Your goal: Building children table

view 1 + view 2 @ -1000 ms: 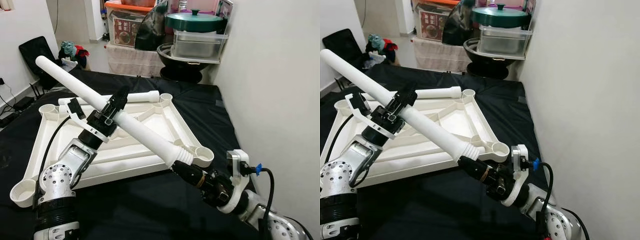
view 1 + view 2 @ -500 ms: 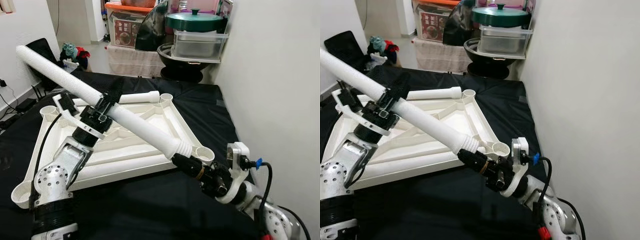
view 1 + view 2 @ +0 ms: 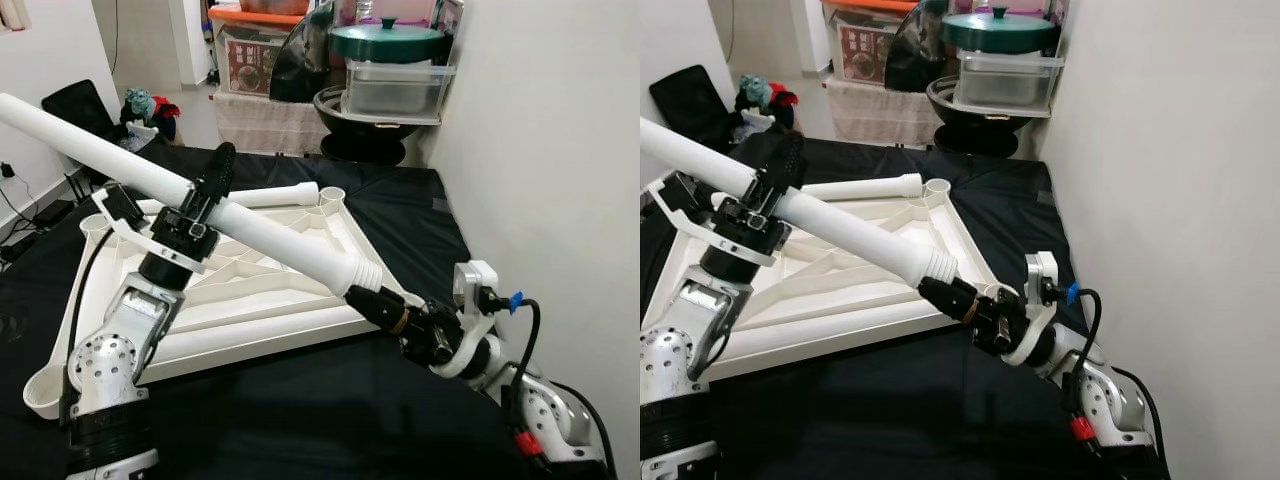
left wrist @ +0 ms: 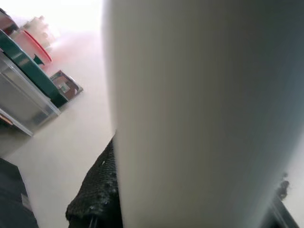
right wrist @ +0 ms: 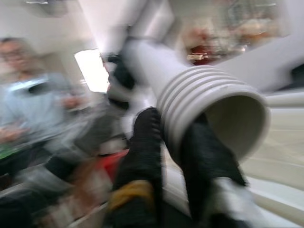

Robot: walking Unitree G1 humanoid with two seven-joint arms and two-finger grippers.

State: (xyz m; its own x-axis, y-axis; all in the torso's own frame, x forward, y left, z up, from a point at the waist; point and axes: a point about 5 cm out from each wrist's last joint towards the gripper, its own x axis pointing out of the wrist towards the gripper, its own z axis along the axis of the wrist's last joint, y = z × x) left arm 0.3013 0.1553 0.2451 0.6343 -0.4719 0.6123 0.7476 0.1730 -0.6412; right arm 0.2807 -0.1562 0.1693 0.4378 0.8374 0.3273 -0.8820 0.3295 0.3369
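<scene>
I see three white plastic table legs: one long smooth leg in the air, its ribbed end clamped by my right pincer, its middle gripped by my left pincer; the other two lie against the upturned white tabletop with four round corner sockets.

We note a white table leg held tilted, ribbed end at 4 o'clock, over the inverted white tabletop; second leg lies at 12 o'clock.
</scene>
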